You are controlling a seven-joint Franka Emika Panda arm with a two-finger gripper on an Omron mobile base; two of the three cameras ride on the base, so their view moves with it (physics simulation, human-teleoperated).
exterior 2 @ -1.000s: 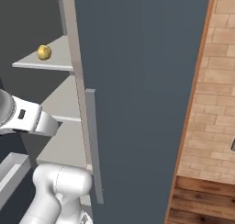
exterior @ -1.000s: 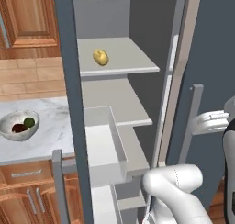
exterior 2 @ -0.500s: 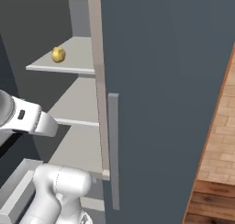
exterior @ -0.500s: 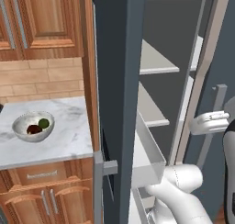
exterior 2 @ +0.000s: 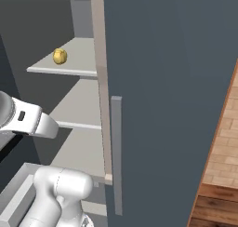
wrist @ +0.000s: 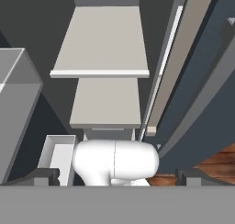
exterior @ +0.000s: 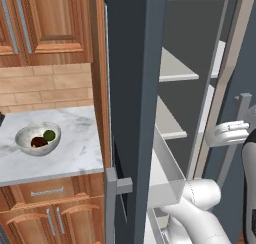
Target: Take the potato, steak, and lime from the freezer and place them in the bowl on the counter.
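We see our gripper (wrist: 117, 175) spread wide and holding nothing, its tips low before the freezer (exterior 2: 162, 82) shelves. The potato (exterior 2: 59, 56) lies on the upper shelf near its front edge. On the surface (exterior: 75, 148), the bowl (exterior: 37, 138) holds the lime (exterior: 49, 135) and steak (exterior: 38, 142), touching.

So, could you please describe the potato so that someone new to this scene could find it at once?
Look inside the open freezer, the tall slate-grey cabinet. On its upper light grey shelf sits the potato, a small yellow-tan oval lump, alone there, unlike the dark green lime in the bowl.
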